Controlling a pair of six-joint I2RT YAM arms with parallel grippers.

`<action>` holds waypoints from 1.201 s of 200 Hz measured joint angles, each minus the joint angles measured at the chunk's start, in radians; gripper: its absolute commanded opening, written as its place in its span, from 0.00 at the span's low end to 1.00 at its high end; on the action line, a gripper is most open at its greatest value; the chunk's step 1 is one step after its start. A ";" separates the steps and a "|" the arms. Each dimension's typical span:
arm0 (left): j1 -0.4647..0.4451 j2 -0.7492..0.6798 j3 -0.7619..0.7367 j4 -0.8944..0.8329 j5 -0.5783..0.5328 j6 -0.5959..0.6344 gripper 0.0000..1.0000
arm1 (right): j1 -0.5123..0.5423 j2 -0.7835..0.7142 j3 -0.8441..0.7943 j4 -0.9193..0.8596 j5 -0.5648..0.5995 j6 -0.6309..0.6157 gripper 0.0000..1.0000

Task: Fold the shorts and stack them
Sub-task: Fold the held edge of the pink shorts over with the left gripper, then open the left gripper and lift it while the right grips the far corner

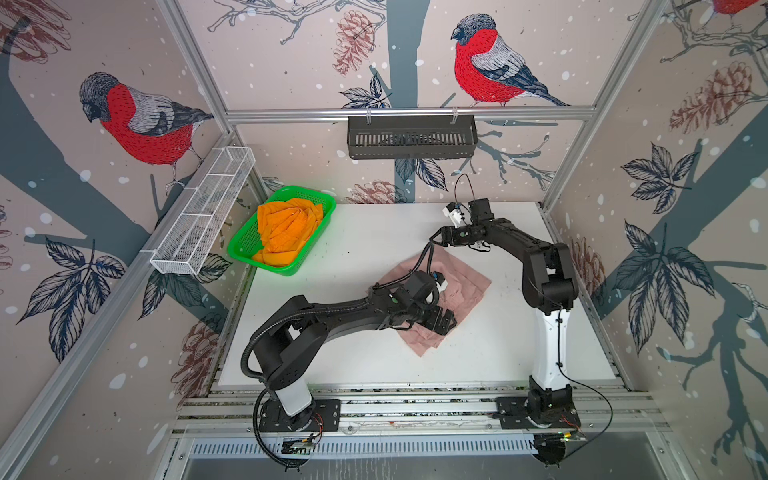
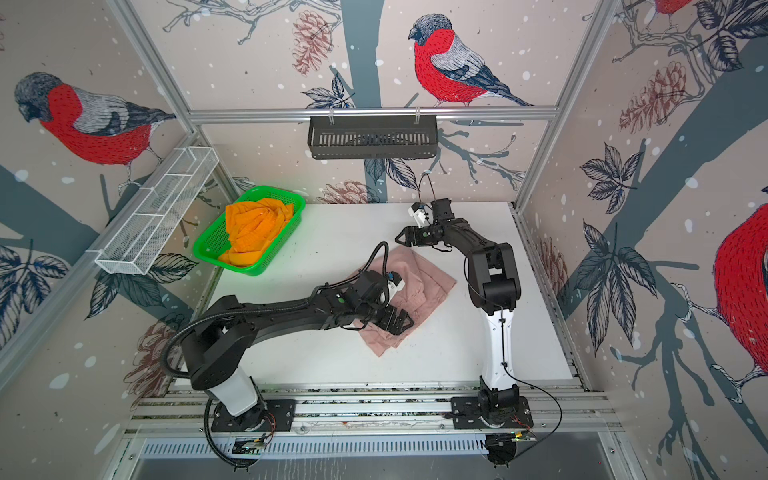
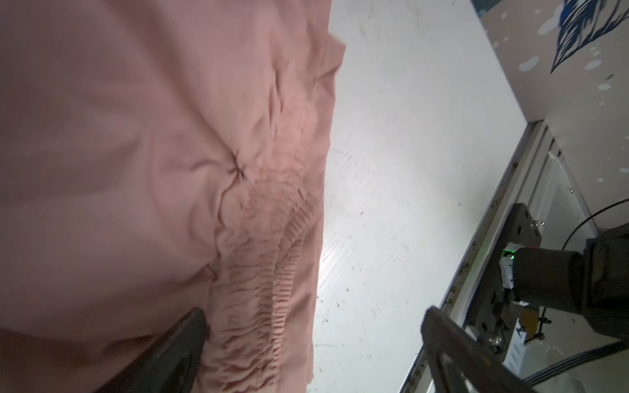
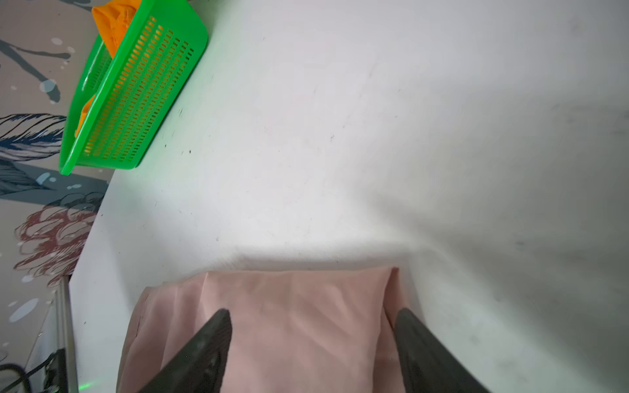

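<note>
Hovering open, left end effector, right end effector, over pink shorts, basket nearby

In both top views the black left arm covers the middle of the dusty pink fabric shorts, hiding their fold lines. The left wrist view shows them blurred, running off the frame. The crumpled bright orange shorts lie mostly behind the wall of the green plastic mesh basket.
</note>
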 measured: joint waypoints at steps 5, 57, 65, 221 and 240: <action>0.000 -0.013 0.013 -0.014 -0.010 0.005 0.98 | -0.001 -0.021 -0.015 -0.001 0.025 0.006 0.78; 0.053 -0.172 -0.013 -0.140 -0.104 0.000 0.98 | 0.018 -0.228 -0.171 -0.065 0.238 0.013 0.69; 0.076 -0.205 -0.037 -0.149 -0.119 -0.008 0.98 | 0.036 -0.264 -0.204 -0.053 0.238 0.010 0.65; 0.328 -0.649 -0.414 -0.088 -0.276 -0.076 0.98 | 0.106 -0.237 -0.566 0.259 0.012 0.044 0.64; 0.338 -0.643 -0.405 -0.090 -0.275 -0.074 0.98 | 0.142 -0.328 -0.533 0.182 0.125 0.029 0.74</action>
